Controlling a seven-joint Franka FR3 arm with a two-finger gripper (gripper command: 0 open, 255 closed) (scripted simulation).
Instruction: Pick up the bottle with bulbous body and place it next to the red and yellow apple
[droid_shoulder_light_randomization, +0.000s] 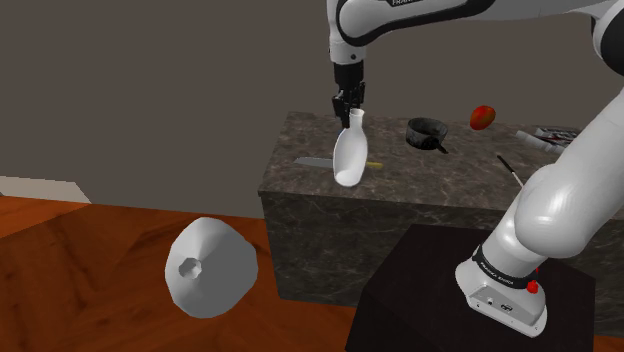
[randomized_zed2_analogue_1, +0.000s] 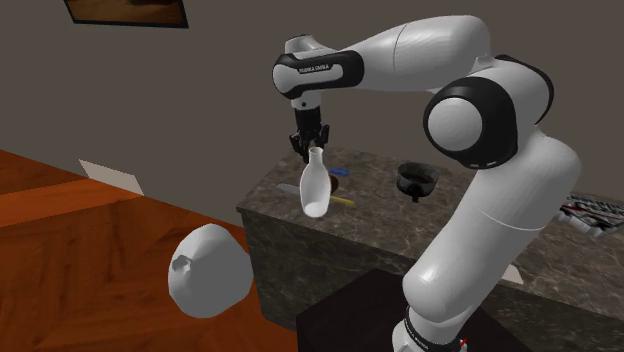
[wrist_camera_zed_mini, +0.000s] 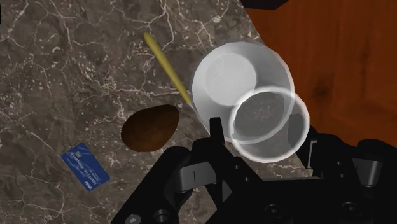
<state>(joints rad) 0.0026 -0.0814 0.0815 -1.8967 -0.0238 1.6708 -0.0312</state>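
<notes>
The white arm (droid_shoulder_light_randomization: 560, 200) reaches over the dark stone counter (droid_shoulder_light_randomization: 440, 190). The white bottle (droid_shoulder_light_randomization: 349, 155) with the bulbous body hangs a little tilted from the gripper (droid_shoulder_light_randomization: 350, 108), whose fingers clasp its neck. It seems clear of the counter, but I cannot be sure. So the pick looks done and the carry is in hand. The next move must bring the bottle past the black cup (droid_shoulder_light_randomization: 427, 133) to the apple (droid_shoulder_light_randomization: 482, 117), well apart toward the shoulder view's right, and set it just beside the fruit without pushing it.
</notes>
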